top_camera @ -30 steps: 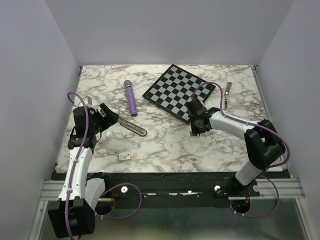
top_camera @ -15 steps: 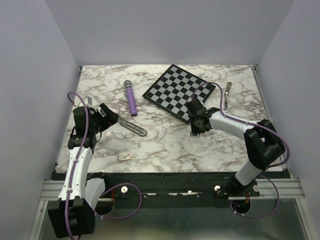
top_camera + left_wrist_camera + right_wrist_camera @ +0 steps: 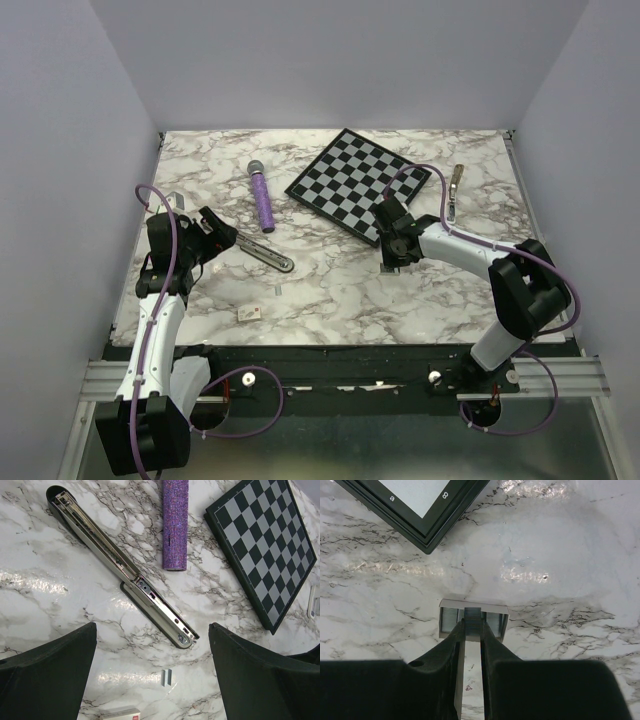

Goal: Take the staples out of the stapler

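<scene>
On the left half of the white marble-patterned desk (image 3: 330,290), the slim black-and-silver metal stapler (image 3: 107,549) lies swung open in one long line, with its silver channel facing up. The left tool (image 3: 218,233) sits at one end of it with its broad black fingers (image 3: 50,675) spread as wide as they go. They hold nothing and stand clear of the stapler. A glittery purple cylinder (image 3: 175,525) lies just beside the stapler, and a black-and-white chessboard (image 3: 265,545) lies further right. A small loose clump of staples (image 3: 168,677) rests on the marble near the stapler's tip.

The right tool (image 3: 472,624) is low over the desk, just off the chessboard's near corner. Its fingers (image 3: 451,650) are drawn in to a narrow slit, pinched on a small silvery piece of staples (image 3: 496,621) at a small open box, with more staples in it on both sides. Whether the piece rests in the box or hangs just above it cannot be told.
</scene>
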